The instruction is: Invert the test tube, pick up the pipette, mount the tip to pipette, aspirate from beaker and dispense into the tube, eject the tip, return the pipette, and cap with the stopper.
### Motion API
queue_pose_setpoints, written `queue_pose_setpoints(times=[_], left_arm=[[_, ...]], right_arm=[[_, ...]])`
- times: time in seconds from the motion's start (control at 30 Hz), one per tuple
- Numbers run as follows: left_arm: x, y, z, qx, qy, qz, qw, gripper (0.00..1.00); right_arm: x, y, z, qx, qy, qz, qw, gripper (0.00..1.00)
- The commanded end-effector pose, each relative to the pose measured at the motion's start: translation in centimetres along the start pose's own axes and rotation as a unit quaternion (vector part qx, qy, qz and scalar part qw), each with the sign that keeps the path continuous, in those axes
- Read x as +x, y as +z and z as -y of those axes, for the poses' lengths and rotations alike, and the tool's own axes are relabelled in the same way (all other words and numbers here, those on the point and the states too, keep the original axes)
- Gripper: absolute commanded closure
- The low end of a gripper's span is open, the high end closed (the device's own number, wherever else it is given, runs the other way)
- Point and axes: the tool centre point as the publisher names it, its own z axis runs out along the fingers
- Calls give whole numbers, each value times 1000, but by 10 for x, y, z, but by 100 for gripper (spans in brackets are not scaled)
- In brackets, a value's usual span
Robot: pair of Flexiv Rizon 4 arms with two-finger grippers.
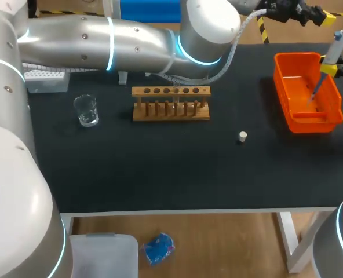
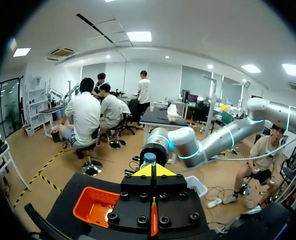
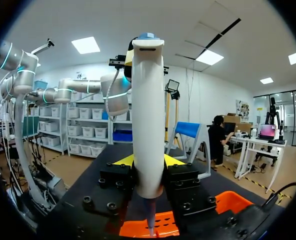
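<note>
Seemingly ejecting the tip: the right end effector (image 3: 148,162) grips the white blue-capped pipette (image 3: 148,115) over the orange plastic bin (image 1: 281,87); the closed left end effector (image 2: 153,170) should next press its button.

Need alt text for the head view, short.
The right gripper holds a pipette, tip down, over an orange bin at the right of the black table. Mid-table stands a wooden test tube rack, a glass beaker to its left and a white stopper to its right; the left arm spans the back.
</note>
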Motion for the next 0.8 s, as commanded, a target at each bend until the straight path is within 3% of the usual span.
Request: queue_pose_setpoints(times=[0.03, 0.8], left_arm=[[-9, 9, 2, 0, 0, -4, 1000, 100], [-12, 11, 2, -9, -1, -1, 1000, 100]], right_arm=[[-1, -1, 0, 0, 0, -2, 1000, 100], [-1, -1, 0, 0, 0, -2, 1000, 100]])
